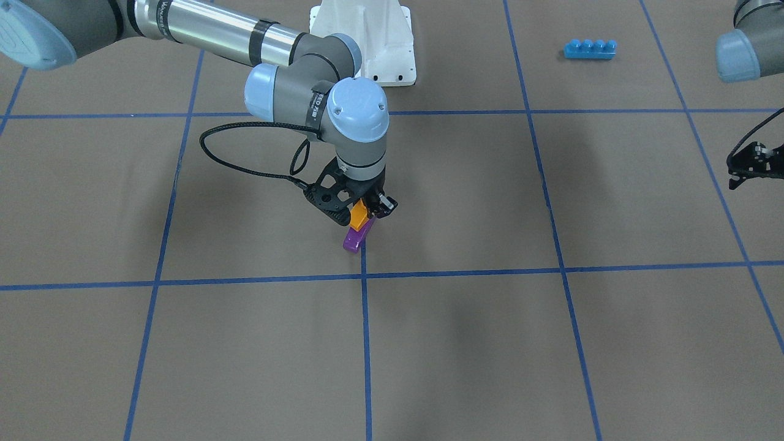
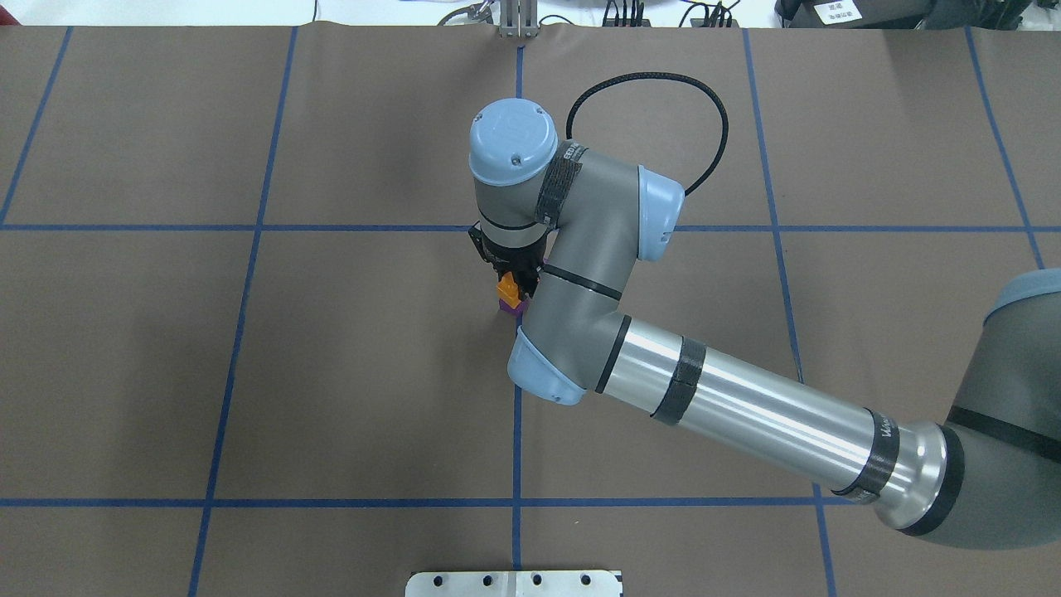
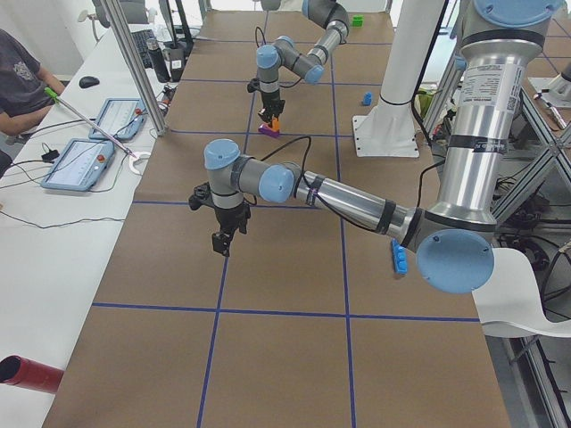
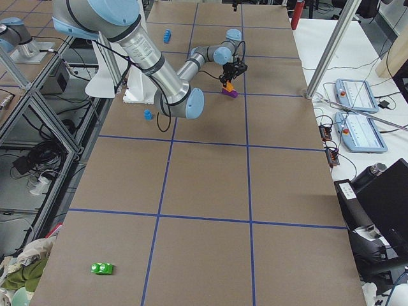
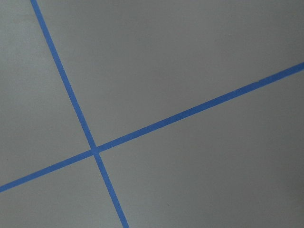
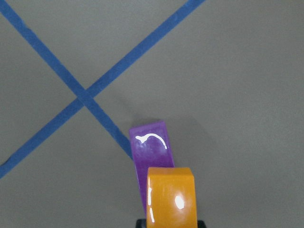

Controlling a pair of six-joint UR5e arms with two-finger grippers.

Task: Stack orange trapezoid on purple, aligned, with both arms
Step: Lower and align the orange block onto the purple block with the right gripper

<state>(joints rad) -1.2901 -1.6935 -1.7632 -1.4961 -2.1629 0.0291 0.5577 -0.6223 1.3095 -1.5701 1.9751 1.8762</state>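
Note:
My right gripper (image 1: 361,212) is shut on the orange trapezoid (image 1: 359,215) and holds it directly over the purple brick (image 1: 357,237), which lies on the brown table by a blue tape crossing. In the right wrist view the orange brick (image 6: 171,197) covers the near end of the purple brick (image 6: 151,147), and the far end sticks out beyond it. I cannot tell whether the two touch. Both also show in the overhead view, the orange brick (image 2: 507,288) above the purple one (image 2: 515,308). My left gripper (image 1: 750,165) hangs above bare table at the frame edge, only partly shown; its wrist view shows tape lines only.
A long blue four-stud brick (image 1: 590,49) lies near the white pedestal base (image 1: 367,37). A small blue brick (image 4: 148,115) and a green brick (image 4: 102,268) lie far off. An operator and tablets (image 3: 80,160) are beside the table.

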